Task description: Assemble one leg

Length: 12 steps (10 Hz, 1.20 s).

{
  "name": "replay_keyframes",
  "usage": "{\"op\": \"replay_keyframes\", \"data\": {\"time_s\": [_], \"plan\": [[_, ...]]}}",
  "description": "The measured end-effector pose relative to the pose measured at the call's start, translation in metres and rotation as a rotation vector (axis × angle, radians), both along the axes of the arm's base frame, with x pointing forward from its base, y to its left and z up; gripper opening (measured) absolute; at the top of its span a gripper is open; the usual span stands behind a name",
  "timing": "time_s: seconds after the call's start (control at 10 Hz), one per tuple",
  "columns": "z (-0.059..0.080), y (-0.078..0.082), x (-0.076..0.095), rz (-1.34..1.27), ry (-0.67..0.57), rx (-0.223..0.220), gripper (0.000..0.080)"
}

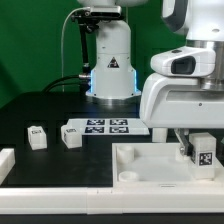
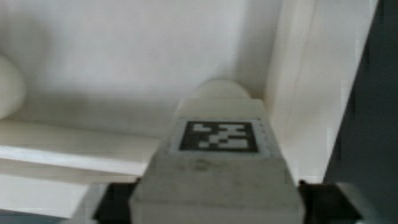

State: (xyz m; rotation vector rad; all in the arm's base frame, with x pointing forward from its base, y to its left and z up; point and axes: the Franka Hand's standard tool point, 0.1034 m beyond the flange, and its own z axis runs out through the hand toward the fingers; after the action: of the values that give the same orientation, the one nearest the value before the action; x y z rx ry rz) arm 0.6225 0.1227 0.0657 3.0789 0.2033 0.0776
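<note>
My gripper (image 1: 203, 150) is shut on a leg (image 1: 204, 153), a small white post with a black-and-white tag, and holds it upright over the right part of the white tabletop (image 1: 150, 172). In the wrist view the leg (image 2: 217, 150) fills the middle, its tagged face toward the camera, with a black finger (image 2: 118, 200) pressed on each side. Its far end points at the tabletop's inner floor (image 2: 125, 80), next to a raised rim (image 2: 299, 90). Two more legs (image 1: 37, 137) (image 1: 70, 135) stand on the black table at the exterior view's left.
The marker board (image 1: 105, 127) lies flat behind the tabletop. The robot base (image 1: 110, 70) stands at the back. Another white part (image 1: 6, 162) lies at the exterior view's far left edge. A white round form (image 2: 9, 90) shows at the wrist view's edge.
</note>
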Motion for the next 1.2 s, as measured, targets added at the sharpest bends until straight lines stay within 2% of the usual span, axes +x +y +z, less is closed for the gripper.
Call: {"op": "replay_keyframes", "data": {"time_s": [0.3,0.4,0.6,0.8,1.2], "plan": [[0.0,-0.0001,0.0,-0.041,-0.002,0.002,0.0291],[0.0004,0.0017,0.0003,-0.143,-0.012,0.009,0.0291],[0.0011,0.003,-0.0021,-0.561,-0.055,0.009,0.0291],[0.0003,0.0023,-0.0023,-0.838,-0.08,0.014,0.0291],[0.0002,0.0012,-0.0023,-1.233,-0.116,0.035,0.0291]]}}
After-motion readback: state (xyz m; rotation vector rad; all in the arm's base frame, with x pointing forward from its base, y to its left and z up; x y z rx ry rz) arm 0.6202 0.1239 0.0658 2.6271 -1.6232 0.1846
